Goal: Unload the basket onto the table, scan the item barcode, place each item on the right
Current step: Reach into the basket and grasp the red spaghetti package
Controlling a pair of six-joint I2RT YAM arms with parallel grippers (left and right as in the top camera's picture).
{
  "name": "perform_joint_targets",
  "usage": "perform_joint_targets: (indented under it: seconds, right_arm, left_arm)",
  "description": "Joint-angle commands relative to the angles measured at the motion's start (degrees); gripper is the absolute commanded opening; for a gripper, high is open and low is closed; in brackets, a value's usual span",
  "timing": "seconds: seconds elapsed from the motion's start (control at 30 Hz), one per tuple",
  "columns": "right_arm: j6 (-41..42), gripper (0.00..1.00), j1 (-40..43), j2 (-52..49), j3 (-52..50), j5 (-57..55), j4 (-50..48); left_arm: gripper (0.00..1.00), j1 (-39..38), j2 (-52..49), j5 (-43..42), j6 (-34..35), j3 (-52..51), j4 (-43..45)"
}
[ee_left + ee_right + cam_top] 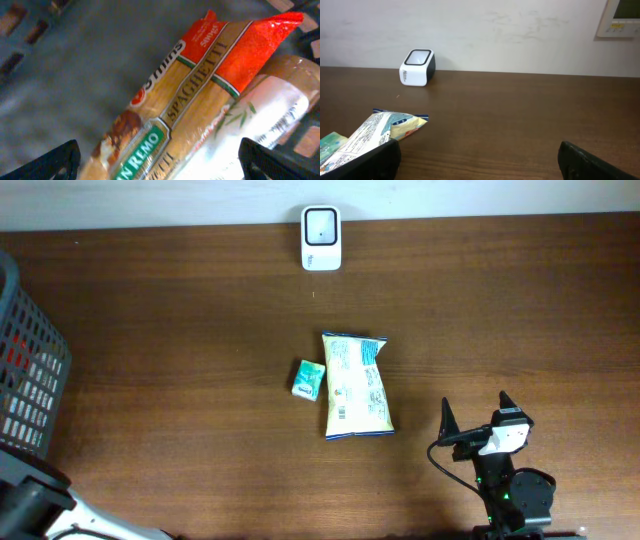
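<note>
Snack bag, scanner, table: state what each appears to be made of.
Snack bag: thin printed plastic film, likely; crimped ends, slight sheen. Scanner: moulded plastic, white glossy shell with a dark window on top. Table: wood or wood-look laminate, brown with visible grain, satin; which one cannot be told.

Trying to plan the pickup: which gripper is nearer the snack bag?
Right. The right gripper sits open just right of the snack bag; the left gripper is far off at the basket, over a spaghetti pack.
</note>
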State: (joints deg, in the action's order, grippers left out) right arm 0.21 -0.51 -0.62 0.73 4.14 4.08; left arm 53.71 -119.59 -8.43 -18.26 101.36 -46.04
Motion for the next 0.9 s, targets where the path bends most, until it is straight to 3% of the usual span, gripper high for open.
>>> perform_joint_targets:
  seconds: [0.0, 0.27, 0.3, 0.47, 0.5, 0.67, 0.87]
  right_arm:
    - [0.1, 0.99, -0.2, 0.4, -0.4, 0.1, 0.1]
    - [0.1, 0.99, -0.2, 0.4, -0.4, 0.1, 0.1]
    - [0.1, 0.99, -0.2, 0.4, -0.4, 0.1, 0.1]
    - [0.1, 0.99, -0.2, 0.4, -0.4, 0.1, 0.1]
    - [0.1, 0.99, -0.2, 0.4, -0.4, 0.1, 0.1]
    - [0.1, 0.99, -0.2, 0.4, -0.4, 0.1, 0.1]
    - [0.1, 0.99, -0.2, 0.4, -0.4, 0.1, 0.1]
  left_arm:
    - [0.98, -0.1, -2.9, -0.8, -6.1, -0.1, 0.5]
    - [0.92, -0.1, -8.7, -0.8, -7.2, -0.1, 0.1]
    - [0.85, -0.1, -9.1, -0.8, -7.2, -0.1, 0.1]
    - [0.13, -0.1, -9.5, -0.8, -7.2, 0.0, 0.1]
    - [0.08, -0.1, -9.4, -0.8, -7.1, 0.0, 0.1]
    - [0.00, -0.1, -7.9, -0.8, -6.2, 1.5, -1.3]
    - [0.00, -0.8, 0.5, -0.9, 4.2, 6.4, -1.6]
